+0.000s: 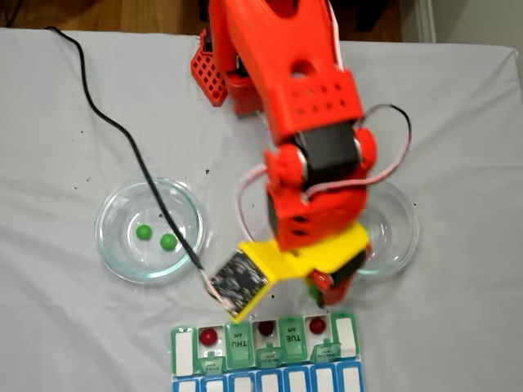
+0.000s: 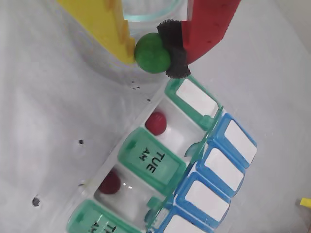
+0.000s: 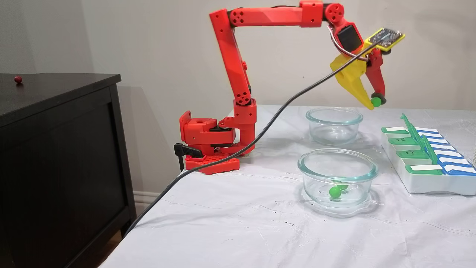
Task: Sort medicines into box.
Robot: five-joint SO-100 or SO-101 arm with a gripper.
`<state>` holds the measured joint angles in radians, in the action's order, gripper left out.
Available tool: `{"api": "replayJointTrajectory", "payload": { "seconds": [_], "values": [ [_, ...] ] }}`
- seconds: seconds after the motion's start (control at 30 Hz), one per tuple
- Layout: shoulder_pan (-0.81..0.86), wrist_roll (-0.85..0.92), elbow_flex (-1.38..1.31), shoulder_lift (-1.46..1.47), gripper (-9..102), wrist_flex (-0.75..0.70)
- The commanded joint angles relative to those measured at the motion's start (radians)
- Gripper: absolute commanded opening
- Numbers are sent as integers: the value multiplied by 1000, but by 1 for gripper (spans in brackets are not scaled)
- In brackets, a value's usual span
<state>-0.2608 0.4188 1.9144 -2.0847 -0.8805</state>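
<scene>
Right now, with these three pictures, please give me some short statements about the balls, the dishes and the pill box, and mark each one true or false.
1. The gripper holds a green ball between its fingers. True.
2. Two green balls lie in the glass dish on the left of a fixed view. True.
3. The pill box holds three green balls. False: its open compartments hold three red balls.
4. The held ball already rests inside a compartment. False: it hangs in the air above the table.
5. One green lid reads TUE. True.
</scene>
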Motion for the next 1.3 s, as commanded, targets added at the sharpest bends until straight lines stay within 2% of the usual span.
{"api": "replayJointTrajectory", "payload": {
  "seconds": [0.0, 0.07, 0.2, 0.37, 0.7, 0.83, 1.1, 1.2, 1.27],
  "values": [
    [-5, -44, -25, 60, 0, 173],
    [5, -67, -44, 127, 0, 256],
    [17, -84, -153, 235, 0, 238],
    [8, -101, -130, 199, 0, 250],
    [0, -135, -98, 213, 0, 367],
    [-6, -91, -97, 236, 0, 344],
    [-11, -75, -91, 219, 30, 256],
    [-3, -77, -89, 199, 34, 236],
    [5, -52, -89, 164, 30, 209]
  ]
}}
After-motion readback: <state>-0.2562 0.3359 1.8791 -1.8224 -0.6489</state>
